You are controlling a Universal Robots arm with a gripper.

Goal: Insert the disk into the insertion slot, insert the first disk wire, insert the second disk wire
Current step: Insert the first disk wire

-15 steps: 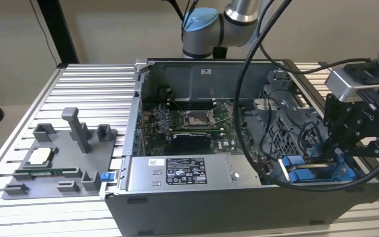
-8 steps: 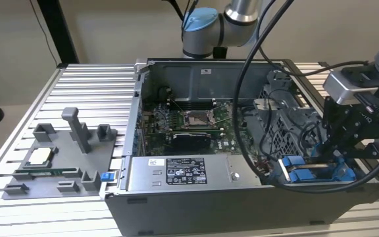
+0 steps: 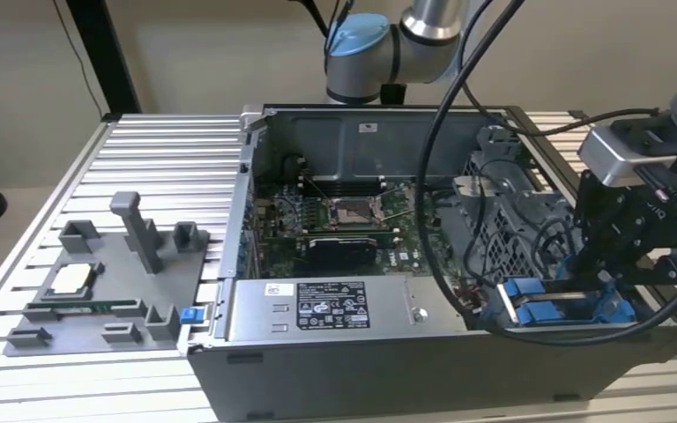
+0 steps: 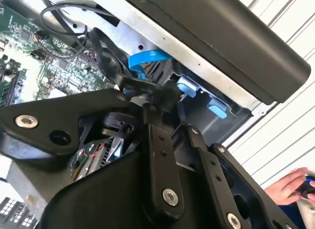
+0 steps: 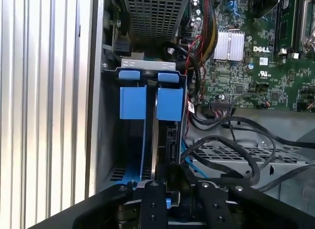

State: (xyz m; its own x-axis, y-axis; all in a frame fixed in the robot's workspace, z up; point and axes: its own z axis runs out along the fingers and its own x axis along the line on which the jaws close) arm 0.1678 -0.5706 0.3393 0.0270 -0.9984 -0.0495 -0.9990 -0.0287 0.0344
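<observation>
1. Step in hand: the disk (image 5: 170,104) appears to be seated already. Its blue carrier stands on edge inside the insertion slot (image 5: 110,140), in the corner of the computer case (image 3: 374,379) at the exterior view's right. The silver body shows edge-on between the blue parts. Judged from this, the work is at a disk wire rather than at disk insertion. Which of the two wires cannot be determined.

2. Gripper position: the gripper (image 3: 606,269) is lowered into the end of the slot. In the second wrist view its tip sits close to a dark connector beside the blue cable (image 4: 147,59). The jaws are apart.

3. Requirements for the next move, as a judgement:
   - The plug must be squared to its socket, as the slot walls leave little side clearance.
   - Loose black cables (image 5: 231,155) lie between the slot and the motherboard (image 5: 246,81) and could snag or block the approach.
   - Force should run straight along the socket axis, since a tilted push may bend the connector.

4. Arm pose: the arm (image 3: 433,26) rises behind the case, which stands on the slatted tabletop (image 3: 162,150). It reaches in from the exterior view's right with the wrist pointing steeply downward over the slot.
</observation>
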